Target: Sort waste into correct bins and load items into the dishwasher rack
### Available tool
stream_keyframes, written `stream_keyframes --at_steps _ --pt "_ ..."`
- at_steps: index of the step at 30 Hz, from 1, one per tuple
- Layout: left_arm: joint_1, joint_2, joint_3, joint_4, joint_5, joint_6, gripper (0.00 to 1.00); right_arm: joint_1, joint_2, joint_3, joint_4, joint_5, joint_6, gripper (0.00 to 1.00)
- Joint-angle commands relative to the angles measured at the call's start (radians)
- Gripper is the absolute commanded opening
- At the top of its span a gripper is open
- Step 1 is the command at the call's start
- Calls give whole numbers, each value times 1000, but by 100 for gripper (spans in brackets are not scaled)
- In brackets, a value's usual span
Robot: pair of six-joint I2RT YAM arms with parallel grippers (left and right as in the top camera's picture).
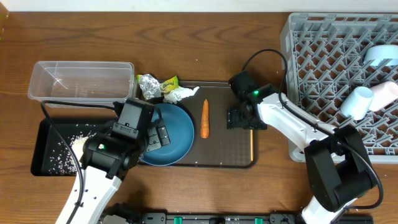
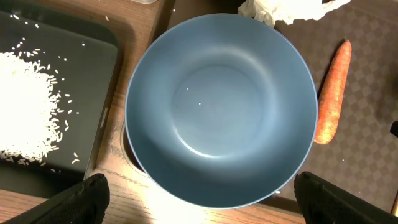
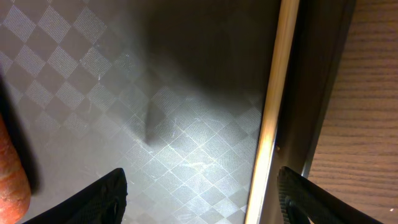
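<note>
The dark-blue bowl (image 1: 177, 134) (image 2: 221, 106) sits at the left end of the brown serving tray (image 1: 224, 149), with only a grain or two inside. My left gripper (image 1: 155, 134) (image 2: 202, 205) is open above its near rim and holds nothing. The carrot (image 1: 205, 118) (image 2: 329, 93) (image 3: 12, 180) lies to the right of the bowl. The wrapper (image 1: 151, 84) and the tissue (image 1: 180, 94) (image 2: 280, 9) lie at the tray's back left. My right gripper (image 1: 241, 118) (image 3: 202, 193) is open low over the tray. A wooden chopstick (image 1: 251, 142) (image 3: 273, 112) runs just inside its right finger.
Rice (image 1: 74, 143) (image 2: 25, 106) lies in the black tray (image 1: 43, 134) (image 2: 93, 62) on the left. The clear tub (image 1: 81, 81) stands behind it. The grey rack (image 1: 323, 74) on the right holds a white cup (image 1: 357, 102) and a light-blue bowl (image 1: 380, 56).
</note>
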Motion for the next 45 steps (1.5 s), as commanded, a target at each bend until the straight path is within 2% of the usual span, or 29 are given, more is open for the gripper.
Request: stream_keyframes --at_steps 1,18,22,24,25,31,34,37,45 --pt "3 -2 11 -3 -19 2 98 -5 6 -16 2 9 14 76" --pt "3 -2 11 -3 -19 2 98 -3 6 -98 86 -23 22 70" --pt "3 -2 11 -3 -19 2 98 -3 6 -98 86 -23 22 58" --pt "3 -2 11 -3 -19 2 98 -3 6 -98 86 -19 23 48" --pt "3 -2 11 -3 -19 2 98 -3 6 -98 86 -18 23 39" --pt "3 -2 11 -3 -19 2 98 -3 6 -98 85 -11 23 13" --pt "3 -2 11 -3 -19 2 98 -3 6 -98 85 -11 23 11" --pt "3 -2 11 -3 -19 2 98 -3 6 -98 85 -11 23 1" --pt "3 -2 11 -3 -19 2 98 -18 -3 -56 84 -54 16 1"
